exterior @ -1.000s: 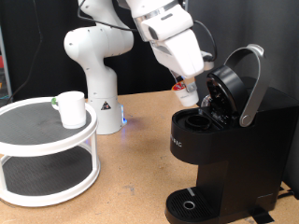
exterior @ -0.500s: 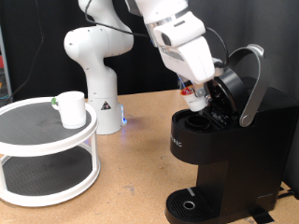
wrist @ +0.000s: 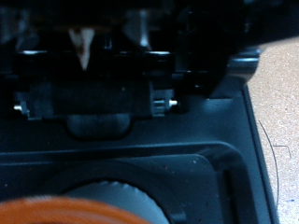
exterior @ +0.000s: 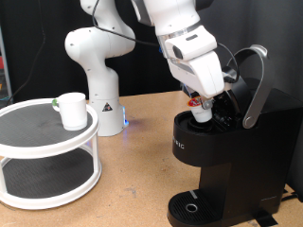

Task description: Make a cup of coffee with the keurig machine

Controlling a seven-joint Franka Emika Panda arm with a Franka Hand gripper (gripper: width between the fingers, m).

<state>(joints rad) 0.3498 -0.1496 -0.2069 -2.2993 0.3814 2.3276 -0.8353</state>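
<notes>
The black keurig machine stands at the exterior view's right with its grey-handled lid raised open. My gripper is shut on a small white pod with a red-orange top and holds it right over the machine's open pod chamber. The wrist view looks down into the dark chamber, with the pod's orange edge at the frame's edge. The white cup stands on the top tier of a round white stand at the exterior view's left, far from the gripper.
The arm's white base stands behind on the wooden table. The two-tier stand takes up the exterior view's left. The machine's drip tray sits low at the front.
The gripper has moved to the exterior view's right and down with the pod, from beside the open lid to right above the pod chamber.
</notes>
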